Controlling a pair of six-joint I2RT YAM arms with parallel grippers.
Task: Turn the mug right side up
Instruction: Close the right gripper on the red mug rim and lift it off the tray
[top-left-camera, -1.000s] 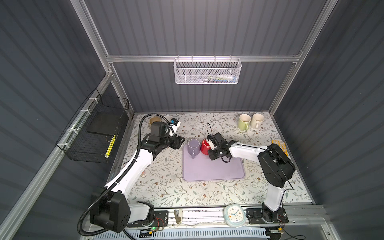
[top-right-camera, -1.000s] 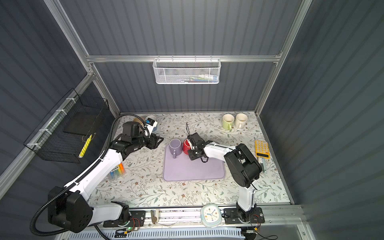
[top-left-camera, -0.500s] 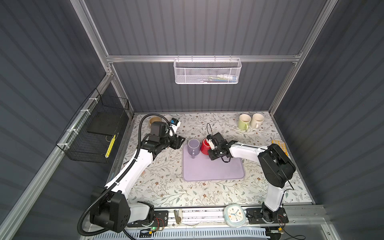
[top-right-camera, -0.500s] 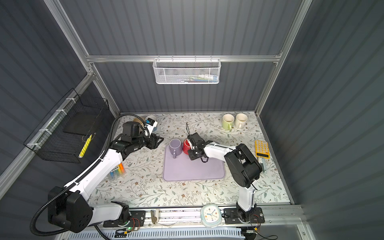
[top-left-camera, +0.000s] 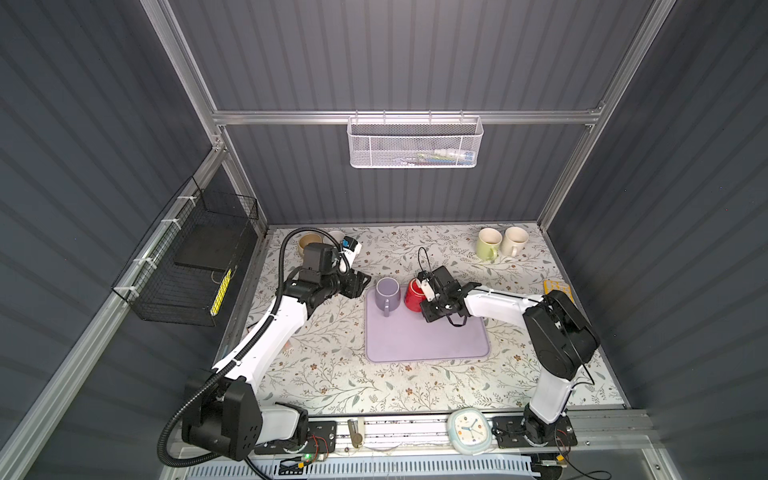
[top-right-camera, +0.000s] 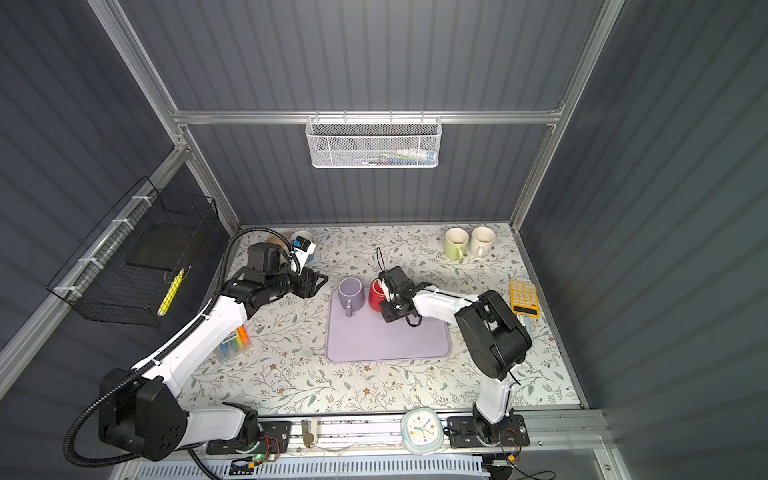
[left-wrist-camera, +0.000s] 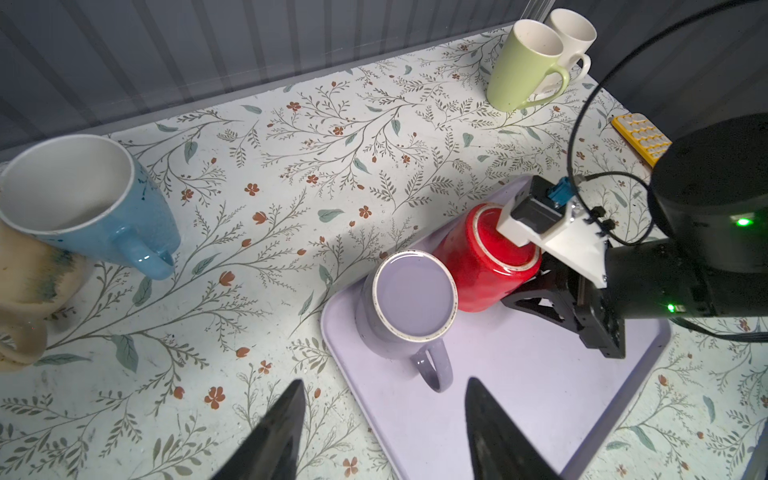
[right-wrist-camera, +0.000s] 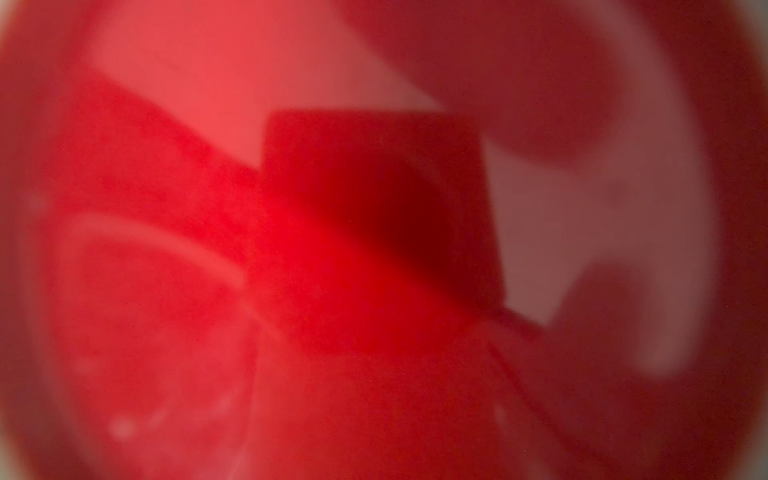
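Observation:
A red mug (top-left-camera: 412, 293) (top-right-camera: 375, 295) (left-wrist-camera: 482, 266) stands bottom-up and tilted on the back of the lilac mat (top-left-camera: 428, 340) (left-wrist-camera: 519, 395). My right gripper (top-left-camera: 424, 305) (top-right-camera: 385, 308) (left-wrist-camera: 536, 286) is shut on its lower side; the handle is hidden. The right wrist view is filled with blurred red mug (right-wrist-camera: 374, 249). A purple mug (top-left-camera: 387, 293) (top-right-camera: 350, 293) (left-wrist-camera: 411, 299) stands upside down beside it, with its handle toward the front. My left gripper (top-left-camera: 360, 285) (top-right-camera: 319, 281) (left-wrist-camera: 382, 384) hovers open just left of the purple mug and holds nothing.
A green mug (top-left-camera: 488, 243) and a white mug (top-left-camera: 514, 241) stand upright at the back right. A blue mug (left-wrist-camera: 95, 208) and a beige mug (left-wrist-camera: 25, 291) sit at the back left. A yellow calculator (top-right-camera: 524, 298) lies at the right edge, and a clock (top-left-camera: 469, 428) on the front rail.

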